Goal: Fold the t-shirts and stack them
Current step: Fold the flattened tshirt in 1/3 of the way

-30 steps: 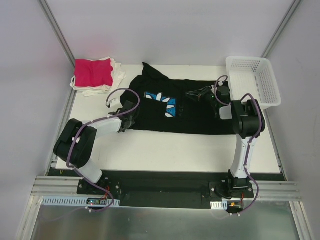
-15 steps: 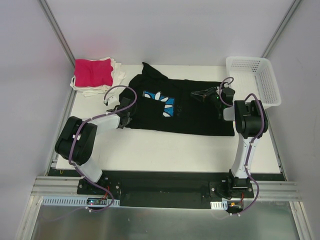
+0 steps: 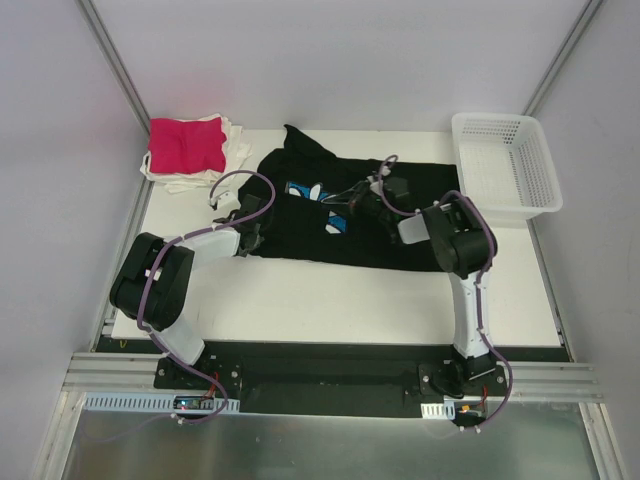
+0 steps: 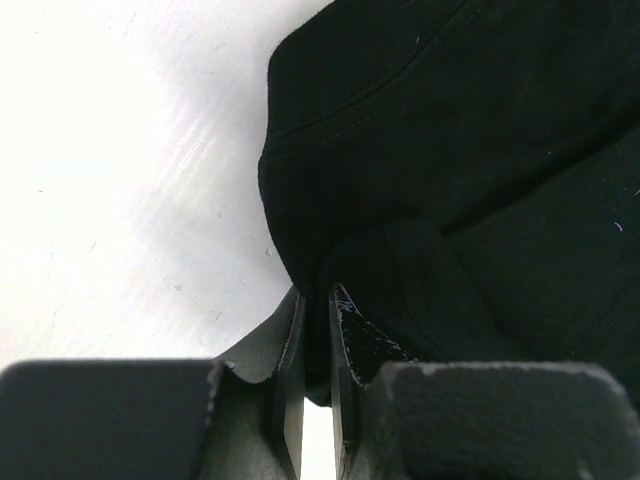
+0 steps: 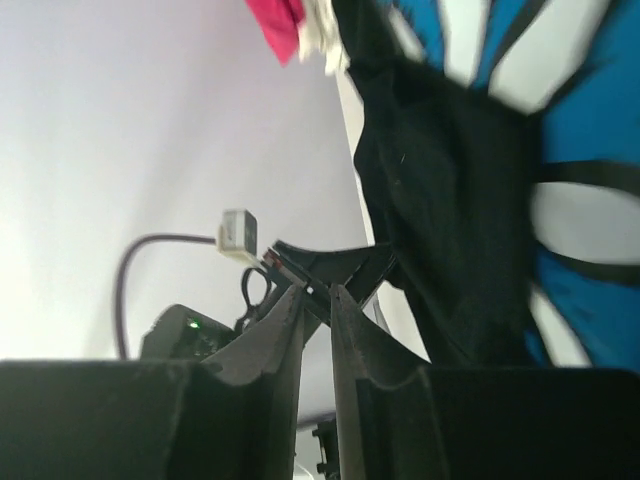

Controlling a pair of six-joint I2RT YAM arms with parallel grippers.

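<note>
Hugging the table's far-right edge sits the basket. Only the left gripper pinches the black t-shirt.

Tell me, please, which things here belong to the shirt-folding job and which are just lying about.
Part of the job: black t-shirt, pink t-shirt, white t-shirts beneath it.
Just lying about: white mesh basket.
</note>
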